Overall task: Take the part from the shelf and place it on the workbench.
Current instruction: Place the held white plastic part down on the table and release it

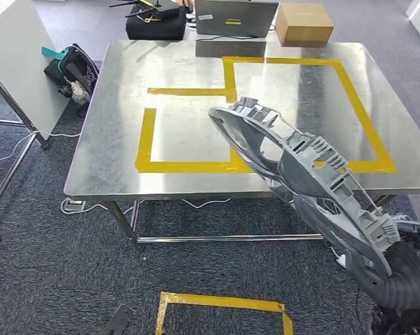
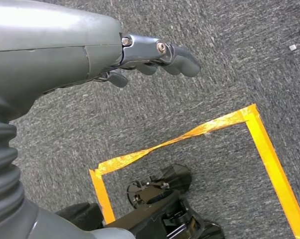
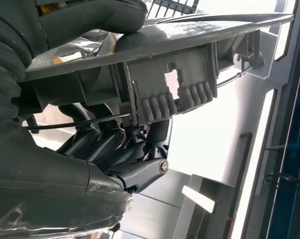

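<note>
1 grey part (image 1: 308,181) in right hand (image 3: 114,149), over workbench (image 1: 187,132).

Dark grey carpet (image 1: 49,265) covers the floor, marked near with a yellow tape outline (image 1: 224,303). A white table stands at left; a cardboard box (image 1: 304,24) sits far right.

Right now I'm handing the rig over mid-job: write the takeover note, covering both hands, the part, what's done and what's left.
Right robot hand: grips the grey plastic part from beneath, thumb over its edge.
Left robot hand: holds nothing, fingers loosely curled, hanging over the carpet by a yellow tape outline.
Part: in the air, its far end over the near edge of the steel workbench, above the yellow tape marking.
Done: part picked up and brought to the bench.
Left: lower it onto the workbench and release.
</note>
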{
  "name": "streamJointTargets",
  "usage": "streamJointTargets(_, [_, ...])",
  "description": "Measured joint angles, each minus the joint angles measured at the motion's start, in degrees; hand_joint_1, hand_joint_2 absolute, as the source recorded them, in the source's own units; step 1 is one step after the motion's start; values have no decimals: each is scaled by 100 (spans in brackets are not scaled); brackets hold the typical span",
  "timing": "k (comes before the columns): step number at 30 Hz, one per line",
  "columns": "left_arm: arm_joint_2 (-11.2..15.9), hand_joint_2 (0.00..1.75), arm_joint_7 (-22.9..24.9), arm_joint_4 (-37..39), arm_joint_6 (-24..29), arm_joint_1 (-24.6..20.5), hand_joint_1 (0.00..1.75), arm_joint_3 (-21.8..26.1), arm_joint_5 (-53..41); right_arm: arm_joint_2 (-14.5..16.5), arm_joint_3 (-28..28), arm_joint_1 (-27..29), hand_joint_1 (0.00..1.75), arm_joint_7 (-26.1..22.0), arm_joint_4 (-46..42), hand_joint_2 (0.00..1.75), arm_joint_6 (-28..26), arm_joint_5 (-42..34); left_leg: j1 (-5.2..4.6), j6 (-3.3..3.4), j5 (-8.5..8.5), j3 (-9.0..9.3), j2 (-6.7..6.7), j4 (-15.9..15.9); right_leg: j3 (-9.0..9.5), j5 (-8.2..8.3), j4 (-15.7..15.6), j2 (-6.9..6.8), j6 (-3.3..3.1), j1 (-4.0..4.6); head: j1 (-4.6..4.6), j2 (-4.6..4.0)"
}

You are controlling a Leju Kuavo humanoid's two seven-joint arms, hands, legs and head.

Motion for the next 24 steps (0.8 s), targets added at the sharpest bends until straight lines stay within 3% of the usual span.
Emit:
streamJointTargets(7, [2, 175, -8, 0, -14, -8, 0, -1, -31, 0, -99, 38, 175, -9, -26, 175, 4, -17, -10, 30, -25, 28, 1, -2, 30, -31, -28, -11, 146, -8, -2, 0])
streamJointTargets(24, [85, 175, -98, 0, 149, 26, 0, 55, 127, 0, -80, -225, 175, 2, 135, 175, 171, 72, 2, 11, -6, 99, 2, -63, 58, -34, -13, -7, 165, 0, -4, 0])
